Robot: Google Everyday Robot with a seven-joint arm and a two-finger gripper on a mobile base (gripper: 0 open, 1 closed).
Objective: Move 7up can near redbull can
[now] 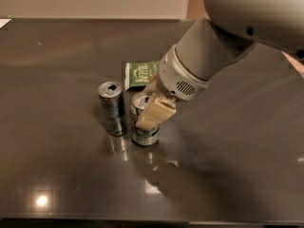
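The 7up can [144, 136], silver with green marks, stands upright on the dark table [66, 184], just right of the slim blue-silver redbull can [112, 109], with a narrow gap between them. My gripper [145, 112] comes down from the upper right and is opening around the 7up can. One cream finger [156, 112] lies across the can's front; the other is hidden behind it. The redbull can stands upright with its top open.
A green snack packet [141, 73] lies flat just behind the two cans. My large grey arm [213, 56] fills the upper right. The table's front edge runs along the bottom and its far edge meets a pale wall.
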